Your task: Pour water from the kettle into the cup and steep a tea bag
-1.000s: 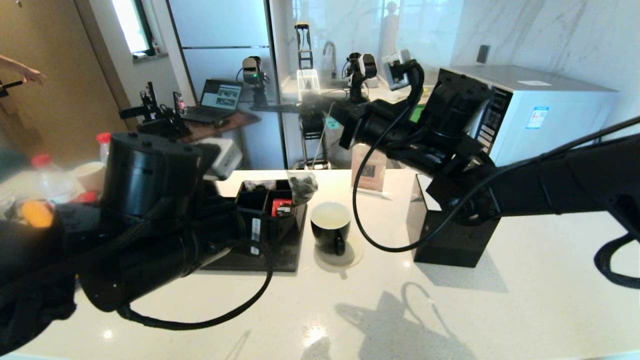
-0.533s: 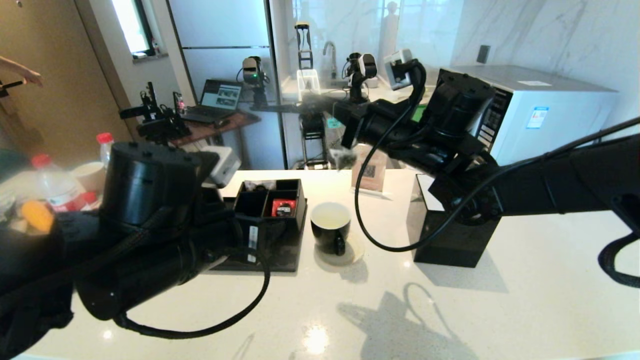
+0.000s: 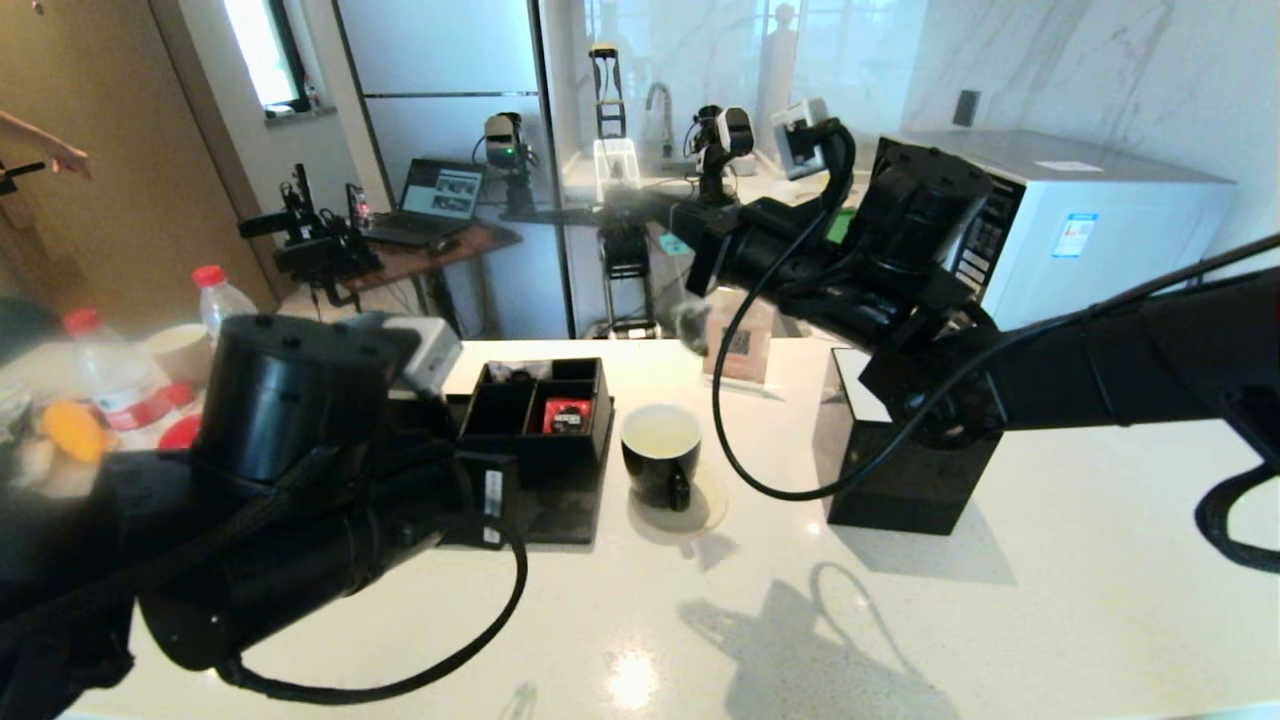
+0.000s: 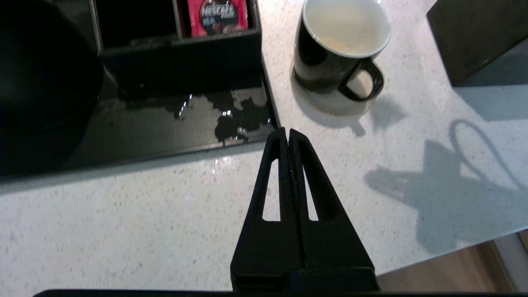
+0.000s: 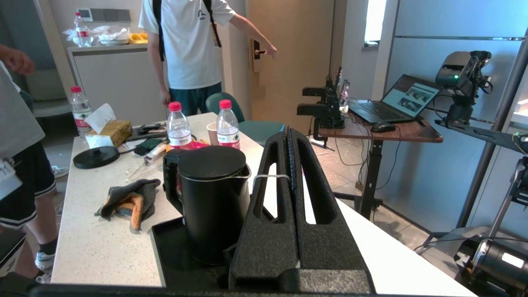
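Observation:
The black cup (image 3: 660,452) stands on a pale coaster beside the tray, its white inside holding pale liquid (image 4: 345,25). The tea bag (image 3: 690,322) hangs blurred in the air above and just behind the cup. My right gripper (image 5: 287,130) is shut on its white string (image 5: 270,176), which loops over one finger. The black kettle (image 5: 212,202) stands on the black tray, lid closed; in the head view my left arm hides it. My left gripper (image 4: 287,131) is shut and empty, low over the counter at the tray's front edge.
A black organizer (image 3: 530,400) holds a red packet (image 4: 218,14). Water lies spilled on the tray (image 4: 165,136). A black box (image 3: 900,480), a QR sign (image 3: 740,345) and a microwave (image 3: 1080,220) stand at the right. Bottles (image 3: 215,295) and a paper cup (image 3: 180,350) stand far left.
The tea bag rose from beside the organizer and swung right to hang over the cup area. My left arm drew back toward the near left.

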Available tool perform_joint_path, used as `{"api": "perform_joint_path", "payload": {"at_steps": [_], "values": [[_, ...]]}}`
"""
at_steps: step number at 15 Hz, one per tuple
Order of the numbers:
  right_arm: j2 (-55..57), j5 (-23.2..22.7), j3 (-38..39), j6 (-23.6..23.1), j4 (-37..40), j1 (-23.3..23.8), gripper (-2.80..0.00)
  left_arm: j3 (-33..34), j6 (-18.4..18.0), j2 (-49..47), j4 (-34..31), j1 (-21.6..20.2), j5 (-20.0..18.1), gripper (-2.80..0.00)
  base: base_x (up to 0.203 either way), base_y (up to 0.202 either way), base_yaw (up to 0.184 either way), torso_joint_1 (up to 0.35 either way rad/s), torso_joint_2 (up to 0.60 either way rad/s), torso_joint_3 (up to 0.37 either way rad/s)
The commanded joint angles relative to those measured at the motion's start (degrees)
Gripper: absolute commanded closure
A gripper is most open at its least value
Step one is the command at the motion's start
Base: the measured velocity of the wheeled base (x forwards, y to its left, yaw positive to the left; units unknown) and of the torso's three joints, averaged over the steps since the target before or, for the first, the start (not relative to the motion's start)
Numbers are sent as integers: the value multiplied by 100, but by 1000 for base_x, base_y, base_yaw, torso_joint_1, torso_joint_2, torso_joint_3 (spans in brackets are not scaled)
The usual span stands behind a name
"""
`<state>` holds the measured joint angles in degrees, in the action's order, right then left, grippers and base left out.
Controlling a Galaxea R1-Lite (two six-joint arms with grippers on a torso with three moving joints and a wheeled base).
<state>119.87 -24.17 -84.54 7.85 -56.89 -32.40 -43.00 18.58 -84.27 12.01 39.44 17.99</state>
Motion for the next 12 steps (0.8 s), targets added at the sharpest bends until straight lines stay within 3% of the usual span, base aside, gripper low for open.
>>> {"api": "perform_joint_path", "payload": {"at_steps": [1,4,7,12], "values": [[-7,-17,-18,6,-33,17,0,280,137,163,89,-5,11,0,0,0,0,0,0,0],[1,-17,-10,-75,-68,94,0,800,252,328,467,-212,0,0,0,0,0,0,0,0],[1,-17,-28,-108,-50,120,0,1411,260,502,842,-683,-11,0,0,0,0,0,0,0],[-34,-21,-28,-309,-33,111,0,2049,263,990,899,-1406,-15,0,0,0,0,0,0,0]]}}
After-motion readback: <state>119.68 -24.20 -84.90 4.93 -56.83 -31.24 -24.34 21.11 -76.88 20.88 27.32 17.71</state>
